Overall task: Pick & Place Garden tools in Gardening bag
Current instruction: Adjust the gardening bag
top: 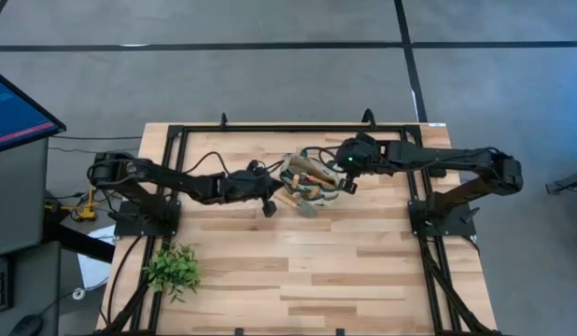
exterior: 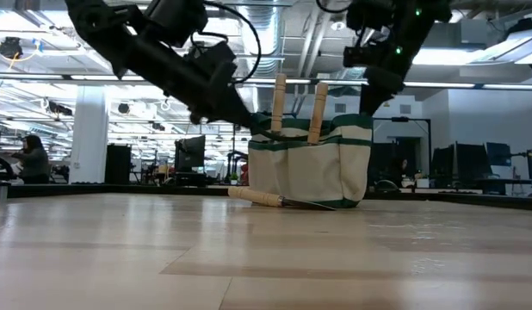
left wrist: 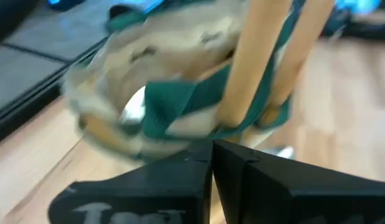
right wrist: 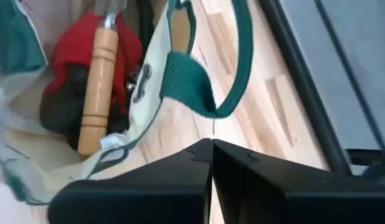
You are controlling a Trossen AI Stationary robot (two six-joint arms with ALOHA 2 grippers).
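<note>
Toward twelve o'clock of the wooden surface (top: 298, 280), near its middle line, stands the gardening bag (exterior: 311, 168), upright, with two wooden handles (exterior: 277, 108) of trowels poking out of its top. The right wrist view looks down into it: a wooden-handled tool (right wrist: 98, 93) lies over a red-and-black tool (right wrist: 68, 74) inside. One more wooden-handled tool (exterior: 259, 197) lies flat on the surface, touching the foot of the bag at its six o'clock side in the high view.

The left gripper (top: 268, 207) sits just at the bag's nine o'clock edge, its fingers pressed together and holding nothing. The right gripper (top: 346, 184) hovers at the bag's three o'clock rim, near a green handle loop (right wrist: 208, 74), fingers likewise closed and empty.

Most tools seem to be stowed already; the step in hand looks like a pause between placements. The next move probably calls for one arm to open its fingers, drop to the tool lying by the bag, grip its handle and lift it over the rim without snagging the loops. A leafy plant (top: 174, 269) sits well apart at seven o'clock.
</note>
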